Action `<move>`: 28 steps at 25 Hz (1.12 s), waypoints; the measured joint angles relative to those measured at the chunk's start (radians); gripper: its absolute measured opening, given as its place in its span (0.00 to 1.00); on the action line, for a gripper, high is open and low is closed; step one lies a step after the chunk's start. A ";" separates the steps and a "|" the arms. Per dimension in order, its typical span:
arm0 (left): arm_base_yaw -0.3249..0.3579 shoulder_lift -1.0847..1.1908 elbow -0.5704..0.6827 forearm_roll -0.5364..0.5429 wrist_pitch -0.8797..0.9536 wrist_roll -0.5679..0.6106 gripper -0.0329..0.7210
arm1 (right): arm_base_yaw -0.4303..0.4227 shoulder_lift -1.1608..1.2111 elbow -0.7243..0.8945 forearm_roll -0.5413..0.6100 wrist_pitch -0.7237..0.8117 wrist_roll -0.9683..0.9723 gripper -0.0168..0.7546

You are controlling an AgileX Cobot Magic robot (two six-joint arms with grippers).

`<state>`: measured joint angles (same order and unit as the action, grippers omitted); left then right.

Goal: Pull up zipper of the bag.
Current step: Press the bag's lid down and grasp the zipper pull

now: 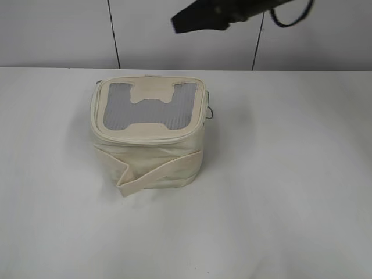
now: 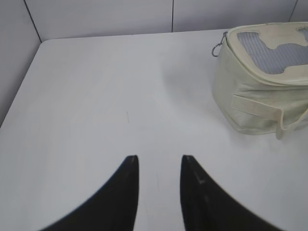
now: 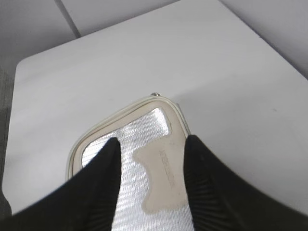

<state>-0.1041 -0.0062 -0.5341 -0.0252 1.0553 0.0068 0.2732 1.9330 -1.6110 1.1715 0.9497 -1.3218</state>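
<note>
While the table point(image 1: 302, 192) is wide and bare w/ nothing to brace against, the bag point(image 1: 148, 136) sits alone toward its far middle, lid up, and that's risk no. 1: it's soft fabric, unanchored, so any sideways tug on a pull prob. drags or tips the whole thing instead of running the slider. Its strap point(image 1: 157, 171) is folded loose round the front and could snag a finger coming in low. Right gripper point(image 3: 149, 144) hangs above the lid, jaws apart w/ nothing between them, looking down on the mesh window point(image 3: 139, 139) and cream patch; in the exterior view only a dark bit of that arm point(image 1: 215, 14) shows at top, well above the bag. Left gripper point(image 2: 159, 163) hovers over bare table well to the side of the bag, jaws also apart and empty, so nothing's pinning the bag yet; I'd judge it needs to before any pull. Zipper point(image 1: 200, 125) runs round the lid rim; can't tell from these views how much of it is closed, the seam's too fine. Smallest trouble: the ring pulls, one at the right side point(image 1: 210, 111), one at the other side's corner point(image 2: 217, 48), thin, dangling, easy to miss or pinch crooked, and a grab that catches rim fabric too would jam the slider.
</note>
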 joint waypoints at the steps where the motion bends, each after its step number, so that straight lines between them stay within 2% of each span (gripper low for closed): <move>1: 0.000 0.000 0.000 0.000 0.000 0.000 0.35 | 0.029 0.057 -0.089 -0.040 0.008 0.045 0.47; 6: 0.000 0.000 0.000 0.000 0.000 0.000 0.35 | 0.126 0.310 -0.464 -0.223 0.107 0.234 0.50; 10: 0.000 0.000 0.000 0.000 0.000 0.000 0.35 | 0.135 0.459 -0.658 -0.256 0.166 0.331 0.54; 22: 0.000 0.000 0.000 0.000 0.000 0.000 0.35 | 0.150 0.589 -0.700 -0.237 0.174 0.364 0.55; 24: 0.000 0.000 0.000 0.000 0.000 0.000 0.35 | 0.159 0.589 -0.700 -0.246 0.174 0.364 0.48; 27: 0.000 0.012 -0.006 0.000 -0.009 0.001 0.35 | 0.169 0.589 -0.701 -0.271 0.174 0.367 0.19; 28: 0.000 0.033 -0.014 0.001 -0.022 0.001 0.35 | 0.169 0.589 -0.701 -0.277 0.175 0.370 0.13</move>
<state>-0.1041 0.0269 -0.5481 -0.0242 1.0338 0.0077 0.4425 2.5221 -2.3117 0.8944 1.1250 -0.9515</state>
